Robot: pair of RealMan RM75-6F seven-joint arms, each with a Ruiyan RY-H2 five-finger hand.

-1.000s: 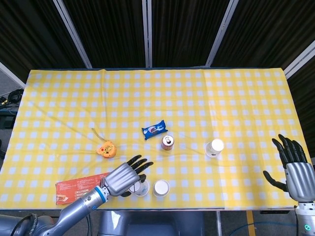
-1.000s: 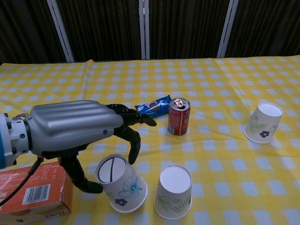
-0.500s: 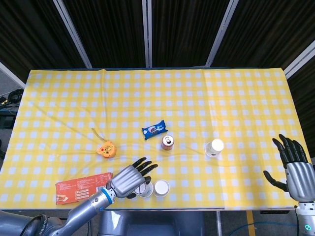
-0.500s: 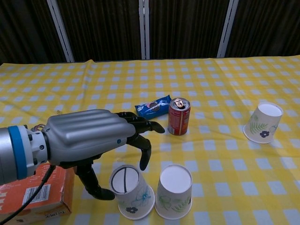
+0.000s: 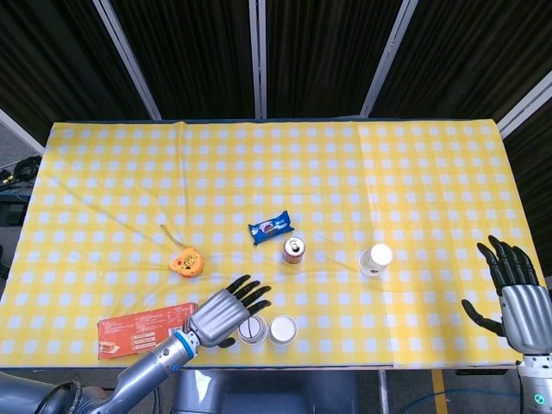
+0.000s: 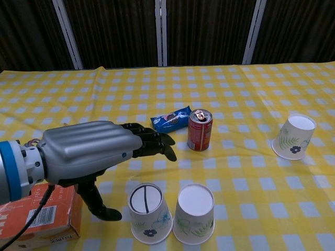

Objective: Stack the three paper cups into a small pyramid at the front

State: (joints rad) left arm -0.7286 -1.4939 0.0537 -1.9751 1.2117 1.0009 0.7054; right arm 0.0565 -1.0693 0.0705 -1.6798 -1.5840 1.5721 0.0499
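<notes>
Two upside-down paper cups stand side by side at the front edge: one (image 6: 149, 213) (image 5: 253, 329) with blue flowers, the other (image 6: 193, 213) (image 5: 283, 329) with green leaves. A third cup (image 6: 294, 137) (image 5: 375, 260) stands upside down far to the right. My left hand (image 6: 91, 153) (image 5: 224, 310) hovers just left of and above the blue-flower cup, fingers spread, holding nothing. My right hand (image 5: 516, 295) is open at the table's right edge, far from the cups.
A red soda can (image 6: 199, 129) and a blue snack packet (image 6: 171, 118) lie behind the cups. An orange box (image 6: 36, 217) sits at the front left under my left forearm. An orange tape measure (image 5: 187, 261) lies further back on the left.
The blue-flower cup went from tilted to upright and slid right, next to the leaf cup. My left hand let go and lifted its fingers off it. The right hand stayed still.
</notes>
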